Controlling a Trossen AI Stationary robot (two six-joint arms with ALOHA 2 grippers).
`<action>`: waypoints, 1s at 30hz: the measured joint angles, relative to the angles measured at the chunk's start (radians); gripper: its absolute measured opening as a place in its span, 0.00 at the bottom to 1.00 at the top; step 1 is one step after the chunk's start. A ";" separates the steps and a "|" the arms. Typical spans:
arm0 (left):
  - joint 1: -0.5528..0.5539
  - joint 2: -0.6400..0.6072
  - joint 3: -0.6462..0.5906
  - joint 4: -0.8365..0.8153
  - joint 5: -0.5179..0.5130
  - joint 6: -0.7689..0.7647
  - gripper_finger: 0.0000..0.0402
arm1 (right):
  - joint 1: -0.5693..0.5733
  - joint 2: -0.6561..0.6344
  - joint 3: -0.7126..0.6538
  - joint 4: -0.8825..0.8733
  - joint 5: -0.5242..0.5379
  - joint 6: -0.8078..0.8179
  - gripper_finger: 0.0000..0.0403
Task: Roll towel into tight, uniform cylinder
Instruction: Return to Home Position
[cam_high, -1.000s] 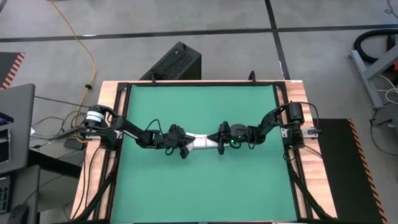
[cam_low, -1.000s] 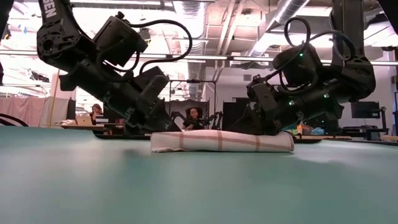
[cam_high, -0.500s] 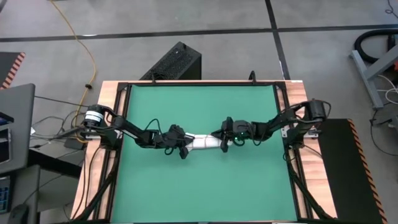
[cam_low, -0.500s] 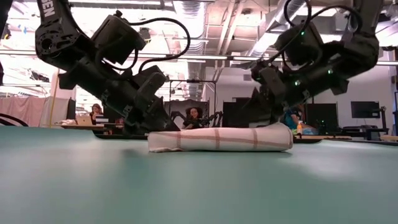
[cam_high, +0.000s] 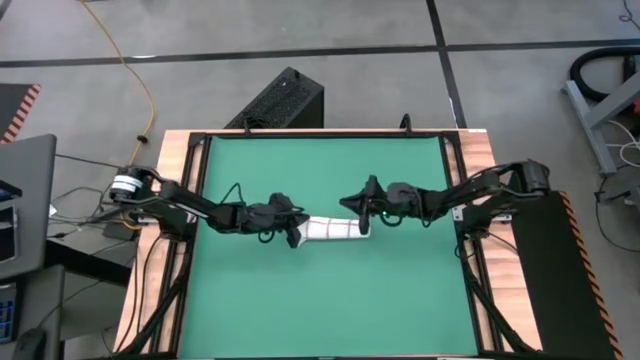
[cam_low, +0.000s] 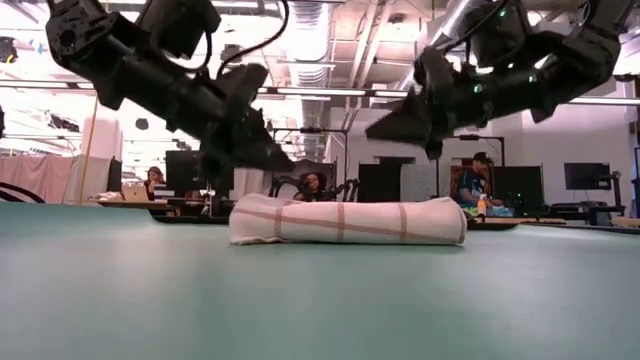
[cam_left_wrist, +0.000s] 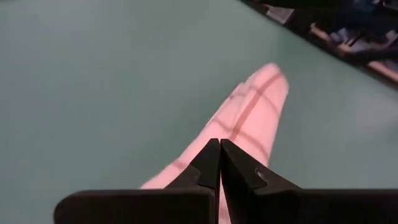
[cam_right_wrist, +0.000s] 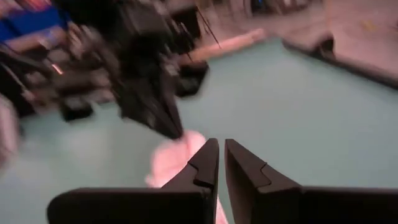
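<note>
towel (cam_high: 330, 228) lies rolled into a short cylinder near the middle of the green mat (cam_high: 320, 310), long axis across the table, red-brown grid lines wrapping round it. in the low view the thickness looks fairly even end to end, so we judge the rolling done. nothing holds the roll, it rests on the mat by its own weight.

left gripper (cam_low: 272, 158) hangs just above the roll's left end, not touching, fingers pressed together on nothing. right gripper (cam_low: 378, 128) sits higher, a little behind the roll's right half, slightly open and empty. both tips point inward at each other and are clear of the cloth. we read that as clearance so a move to home won't drag the roll open.

risk: the outer flap could unwind unheld. we can't see the seam.
</note>
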 joint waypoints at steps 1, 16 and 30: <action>0.004 -0.013 0.000 0.000 0.000 0.000 0.00 | -0.001 -0.016 0.000 0.007 -0.010 0.001 0.13; 0.140 -0.720 0.004 -0.392 0.142 0.276 0.00 | -0.024 -0.655 0.002 -0.397 -0.112 -0.128 0.12; 0.198 -1.126 -0.359 -0.357 0.151 0.097 0.00 | -0.039 -1.197 -0.185 -0.752 0.031 -0.036 0.12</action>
